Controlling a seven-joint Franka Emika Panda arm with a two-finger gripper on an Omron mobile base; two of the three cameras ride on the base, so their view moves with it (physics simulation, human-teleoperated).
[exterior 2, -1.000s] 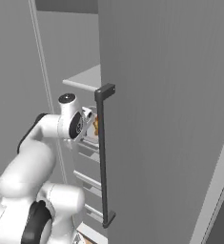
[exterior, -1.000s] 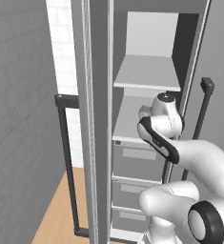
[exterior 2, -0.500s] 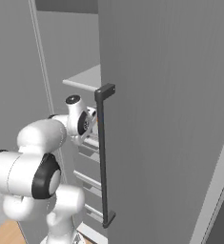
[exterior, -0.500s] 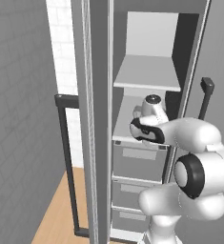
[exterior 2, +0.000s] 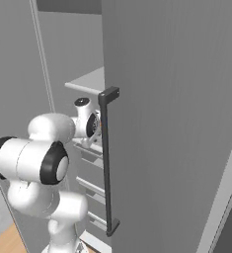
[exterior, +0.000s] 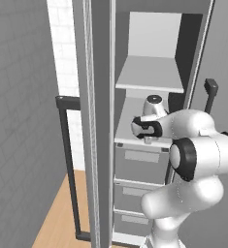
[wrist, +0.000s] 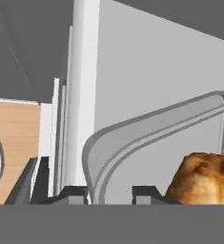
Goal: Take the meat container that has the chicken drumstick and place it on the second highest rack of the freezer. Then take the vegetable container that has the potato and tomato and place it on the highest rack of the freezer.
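Your gripper (wrist: 110,193) straddles the curved grey rim of the tray (wrist: 147,126): one fingertip (wrist: 73,193) on the outside, the other just inside the rim. Jaws are a little apart; whether they pinch the rim or stand clear of it, I cannot tell. Drumstick (wrist: 204,178) lies in the tray right next to the inner fingertip, golden-brown, cut off by the bottom of the hand view.

From the left base view, the gripper (exterior: 139,127) sits at the lower shelf (exterior: 135,130), directly above the top drawer (exterior: 140,162). Upper shelf (exterior: 149,75) is well above the hand. In the right base view the gripper (exterior 2: 96,123) sits just behind the freezer door's dark bar handle (exterior 2: 106,163). Freezer (exterior: 156,48) door stands open; wood floor (exterior: 57,218) is below, left of the cabinet.
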